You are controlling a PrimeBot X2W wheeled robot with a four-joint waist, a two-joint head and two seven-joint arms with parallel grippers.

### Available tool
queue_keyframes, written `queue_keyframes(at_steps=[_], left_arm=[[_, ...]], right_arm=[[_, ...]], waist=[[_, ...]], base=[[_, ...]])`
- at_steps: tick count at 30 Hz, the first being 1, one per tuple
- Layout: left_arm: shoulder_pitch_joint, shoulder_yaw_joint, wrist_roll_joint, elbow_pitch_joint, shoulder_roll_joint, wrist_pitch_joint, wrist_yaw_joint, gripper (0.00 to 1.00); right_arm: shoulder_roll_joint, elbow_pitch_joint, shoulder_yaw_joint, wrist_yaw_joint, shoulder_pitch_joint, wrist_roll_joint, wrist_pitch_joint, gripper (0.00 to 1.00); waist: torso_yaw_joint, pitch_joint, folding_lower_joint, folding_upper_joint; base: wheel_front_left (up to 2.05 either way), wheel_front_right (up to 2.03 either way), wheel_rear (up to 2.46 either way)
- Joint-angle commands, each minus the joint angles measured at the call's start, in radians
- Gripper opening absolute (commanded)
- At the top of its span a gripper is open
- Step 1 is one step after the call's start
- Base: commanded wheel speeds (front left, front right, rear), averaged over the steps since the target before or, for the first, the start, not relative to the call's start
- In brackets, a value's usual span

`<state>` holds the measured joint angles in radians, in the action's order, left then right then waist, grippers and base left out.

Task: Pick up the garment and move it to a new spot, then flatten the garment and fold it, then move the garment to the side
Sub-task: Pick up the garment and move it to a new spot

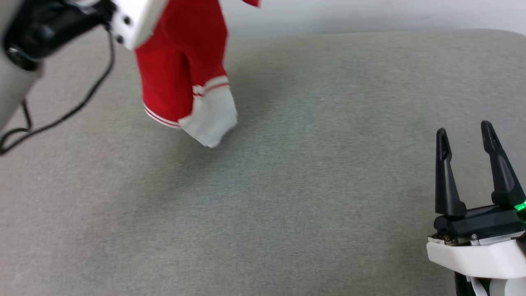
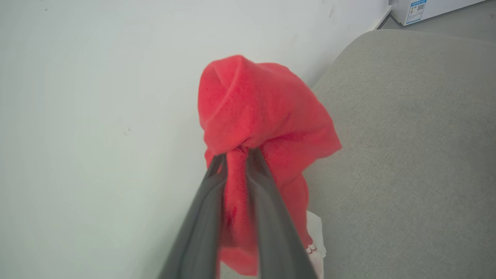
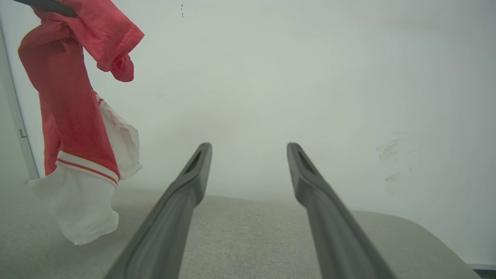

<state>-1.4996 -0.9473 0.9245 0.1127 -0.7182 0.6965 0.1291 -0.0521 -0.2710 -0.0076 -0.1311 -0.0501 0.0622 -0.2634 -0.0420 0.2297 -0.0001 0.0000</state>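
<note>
The garment (image 1: 185, 82) is a red shirt with white sleeves and striped trim, hanging bunched in the air over the far left of the grey cushion (image 1: 308, 185). My left gripper (image 2: 236, 153) is shut on a pinch of its red fabric (image 2: 255, 112), which bulges over the fingertips. In the right wrist view the garment (image 3: 73, 128) dangles at the left, its white sleeve (image 3: 85, 205) just above the cushion. My right gripper (image 1: 464, 133) stands open at the lower right, holding nothing, far from the garment.
A white wall (image 2: 97, 116) runs along the cushion's far edge. A black cable (image 1: 82, 102) loops from my left arm at the upper left. A white box (image 2: 422, 9) sits on the floor beyond the cushion's rounded corner.
</note>
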Motion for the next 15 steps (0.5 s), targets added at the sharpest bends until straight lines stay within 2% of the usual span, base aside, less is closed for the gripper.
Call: queue_keyframes(at_steps=[1, 8, 15], left_arm=[[0.001, -0.019, 0.001, -0.011, 0.014, -0.013, 0.000, 0.00], [0.065, -0.105, 0.019, -0.038, 0.065, -0.053, 0.000, 0.00], [0.192, -0.231, 0.036, -0.021, 0.150, -0.126, 0.000, 0.00]], right_arm=[[0.003, 0.005, 0.001, 0.001, 0.011, 0.005, -0.002, 1.00], [0.003, 0.013, 0.003, 0.001, 0.007, 0.013, -0.002, 1.00], [0.003, 0.023, 0.003, 0.001, -0.007, 0.010, -0.002, 1.00]], waist=[[-0.032, -0.010, 0.0001, 0.0000], [-0.078, 0.004, 0.0001, 0.0000], [-0.100, 0.039, 0.0001, 0.0000]], base=[[0.00, 0.00, 0.00], [0.00, 0.00, 0.00], [0.00, 0.00, 0.00]])
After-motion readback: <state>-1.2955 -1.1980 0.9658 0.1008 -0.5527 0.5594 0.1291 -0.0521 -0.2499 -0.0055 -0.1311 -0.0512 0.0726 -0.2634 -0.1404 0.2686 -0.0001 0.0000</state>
